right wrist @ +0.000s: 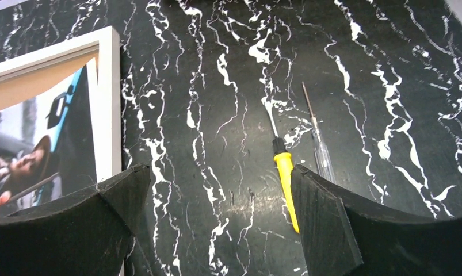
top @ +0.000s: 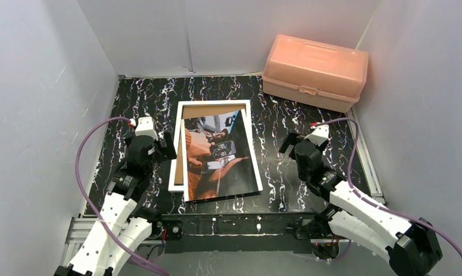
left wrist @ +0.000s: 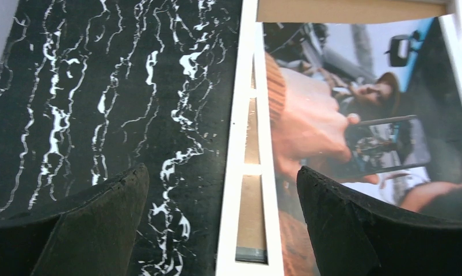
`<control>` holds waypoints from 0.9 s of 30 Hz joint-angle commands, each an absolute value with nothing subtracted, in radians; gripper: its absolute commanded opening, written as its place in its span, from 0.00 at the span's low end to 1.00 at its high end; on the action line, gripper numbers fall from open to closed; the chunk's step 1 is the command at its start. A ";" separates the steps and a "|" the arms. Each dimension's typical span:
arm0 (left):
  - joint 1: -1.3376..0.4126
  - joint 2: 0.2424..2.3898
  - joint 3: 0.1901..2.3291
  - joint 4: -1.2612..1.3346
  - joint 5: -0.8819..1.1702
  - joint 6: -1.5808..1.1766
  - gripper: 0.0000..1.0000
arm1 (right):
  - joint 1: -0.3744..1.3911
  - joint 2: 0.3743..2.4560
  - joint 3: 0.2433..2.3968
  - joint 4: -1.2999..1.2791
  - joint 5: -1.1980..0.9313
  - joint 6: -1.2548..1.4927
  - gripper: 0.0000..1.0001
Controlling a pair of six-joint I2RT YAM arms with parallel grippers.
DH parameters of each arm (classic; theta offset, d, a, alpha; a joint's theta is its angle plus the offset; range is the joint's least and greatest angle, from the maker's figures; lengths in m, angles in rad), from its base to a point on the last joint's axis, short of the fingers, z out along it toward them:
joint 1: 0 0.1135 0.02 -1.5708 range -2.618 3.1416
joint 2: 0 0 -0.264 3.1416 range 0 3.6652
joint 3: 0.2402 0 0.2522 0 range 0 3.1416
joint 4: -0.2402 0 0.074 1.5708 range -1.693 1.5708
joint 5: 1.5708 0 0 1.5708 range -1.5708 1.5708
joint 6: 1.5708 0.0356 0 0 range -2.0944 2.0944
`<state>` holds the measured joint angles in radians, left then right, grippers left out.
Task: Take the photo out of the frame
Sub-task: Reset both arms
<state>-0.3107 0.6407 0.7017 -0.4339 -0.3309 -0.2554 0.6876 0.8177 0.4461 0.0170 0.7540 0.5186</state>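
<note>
The white-bordered frame point(top: 180, 123) lies flat on the black marbled table. The photo point(top: 220, 155) lies loose and skewed on top of it, its near end sticking out past the frame's near edge. Brown backing board point(top: 208, 110) shows at the far end and along the left. My left gripper point(top: 168, 147) is open and empty; in the left wrist view it point(left wrist: 222, 172) straddles the frame's left border point(left wrist: 235, 144), with the photo point(left wrist: 343, 109) under the right finger. My right gripper point(top: 288, 144) is open and empty over bare table point(right wrist: 220, 172), to the right of the frame point(right wrist: 108, 86) and photo point(right wrist: 56, 126).
A pink plastic box point(top: 315, 70) stands at the back right. A yellow-handled screwdriver point(right wrist: 285, 172) and a clear-handled one point(right wrist: 320, 155) lie on the table by my right gripper's right finger. White walls close in the sides and back.
</note>
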 commanded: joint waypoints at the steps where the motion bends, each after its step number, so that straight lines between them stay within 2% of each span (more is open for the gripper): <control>1: -0.312 0.721 0.676 -0.329 -0.446 -0.146 0.99 | 0.679 0.907 0.490 0.154 0.853 0.459 0.99; 7: -0.278 0.797 0.579 -0.159 -0.450 -0.131 0.98 | 0.482 1.030 0.446 0.337 0.748 0.332 0.99; 13: -0.154 0.871 0.521 -0.064 -0.392 -0.148 0.99 | 0.347 1.132 0.455 0.460 0.667 0.188 0.99; 20: -0.063 0.971 0.442 0.138 -0.333 -0.073 0.99 | 0.316 1.208 0.449 0.511 0.599 0.035 0.99; 27: -0.035 1.048 0.367 0.357 -0.263 -0.005 0.99 | 0.249 1.284 0.327 0.716 0.508 0.002 0.99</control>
<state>-0.0566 1.0370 0.4244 0.1669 -0.3195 -0.0525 0.2825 1.2446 0.3923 0.5369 0.5674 0.0471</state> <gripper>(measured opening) 0.984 0.984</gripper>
